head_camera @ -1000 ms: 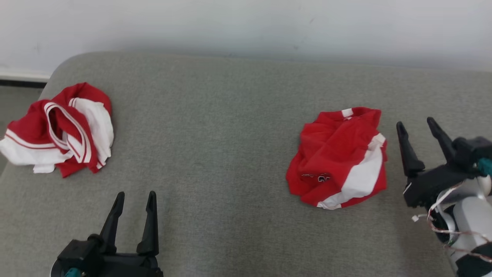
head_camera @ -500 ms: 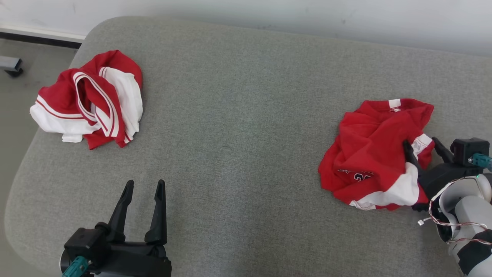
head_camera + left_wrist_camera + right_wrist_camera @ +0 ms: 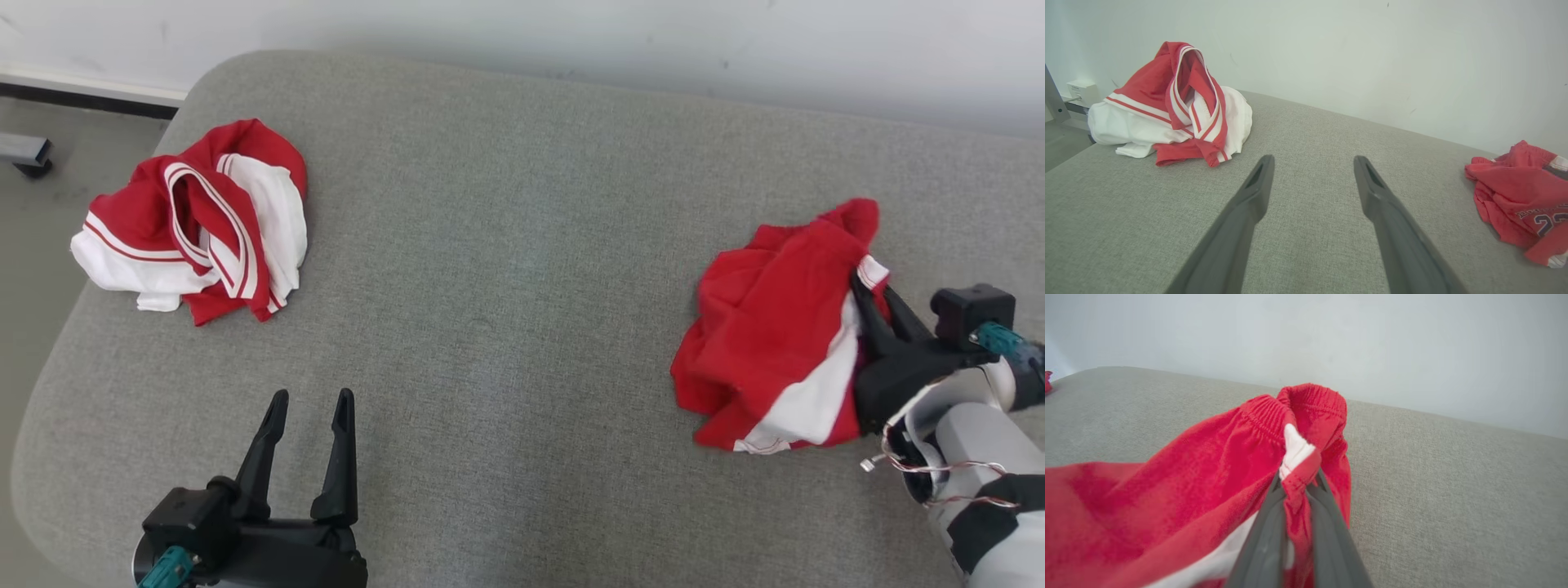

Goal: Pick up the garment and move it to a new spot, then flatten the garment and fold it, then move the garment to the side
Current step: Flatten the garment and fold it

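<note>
Red garment [image 3: 1208, 477] fold lies pinched between the right jaws, pressed together.

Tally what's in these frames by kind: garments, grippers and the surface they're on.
Garments: 2, the left garment lying loose and the right garment pinched at its edge
Grippers: 2, the left gripper open and the right gripper shut on the right garment
Grey table top: 1
Total: 5
</note>
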Controlling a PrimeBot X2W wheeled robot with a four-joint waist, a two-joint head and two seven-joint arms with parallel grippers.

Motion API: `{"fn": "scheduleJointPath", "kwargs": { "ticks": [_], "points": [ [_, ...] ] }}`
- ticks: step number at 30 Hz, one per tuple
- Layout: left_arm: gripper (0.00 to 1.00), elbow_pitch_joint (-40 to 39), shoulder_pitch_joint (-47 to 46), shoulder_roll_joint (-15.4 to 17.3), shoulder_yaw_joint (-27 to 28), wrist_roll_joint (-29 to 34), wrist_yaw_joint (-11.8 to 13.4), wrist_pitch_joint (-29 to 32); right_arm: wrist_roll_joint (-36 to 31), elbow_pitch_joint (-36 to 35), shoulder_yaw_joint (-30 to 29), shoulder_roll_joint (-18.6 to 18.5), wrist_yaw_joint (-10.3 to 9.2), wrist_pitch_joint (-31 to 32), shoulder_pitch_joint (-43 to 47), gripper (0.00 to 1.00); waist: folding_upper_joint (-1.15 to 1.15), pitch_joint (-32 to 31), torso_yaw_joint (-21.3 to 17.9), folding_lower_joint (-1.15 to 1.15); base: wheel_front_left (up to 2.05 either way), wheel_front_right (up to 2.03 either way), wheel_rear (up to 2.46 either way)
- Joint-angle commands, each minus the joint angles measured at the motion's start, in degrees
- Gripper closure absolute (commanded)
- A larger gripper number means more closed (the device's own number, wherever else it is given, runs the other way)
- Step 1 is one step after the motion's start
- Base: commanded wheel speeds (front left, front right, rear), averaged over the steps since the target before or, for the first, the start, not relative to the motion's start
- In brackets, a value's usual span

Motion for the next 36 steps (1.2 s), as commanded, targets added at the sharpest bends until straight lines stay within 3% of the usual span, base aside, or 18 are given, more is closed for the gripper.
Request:
{"fn": "scheduleJointPath", "kwargs": {
  "ticks": [1, 8, 15, 23, 32, 36],
  "points": [
    [0.00, 0.35, 0.83, 0.00, 0.13, -0.07, -0.03, -0.05, 0.24, -1.62, 1.12, 0.83, -0.13, -0.67, -1.14, 1.00, -0.01, -1.55, -0.20, 0.00, 0.00, 0.00, 0.00],
    [0.00, 0.82, 1.90, 0.00, 1.10, 0.94, -0.35, -0.05, 1.87, -6.20, 5.14, 4.40, -0.13, -0.94, -4.48, 1.00, -0.01, -3.87, -0.08, 0.00, 0.00, 0.00, 0.00],
    [0.00, 0.85, 2.69, 0.00, 1.13, 1.81, -0.64, -0.06, 5.15, -7.94, 7.58, 10.76, -0.13, -1.02, -11.58, 1.00, -0.01, -5.68, 0.85, 0.00, 0.00, 0.00, 0.00],
    [0.00, 0.90, 3.46, -0.01, 2.14, 2.05, -0.83, -0.05, 7.76, -9.82, 4.02, 16.38, -0.14, -1.03, -17.18, 1.00, -0.01, -6.59, 1.22, 0.00, 0.00, 0.00, 0.00],
    [0.00, 1.02, 3.10, 0.01, 2.81, 1.54, -0.86, -0.05, 9.78, -7.73, 1.26, 17.90, -0.13, -1.03, -9.58, 1.00, -0.01, -6.54, -1.08, 0.00, 0.00, 0.00, 0.00],
    [0.00, 1.22, 3.12, -0.01, 2.05, 1.17, -0.90, -0.05, 9.10, -7.34, -1.00, 16.35, -0.13, -1.03, -3.37, 1.00, -0.01, -6.39, -2.57, 0.00, 0.00, 0.00, 0.00]
  ]
}}
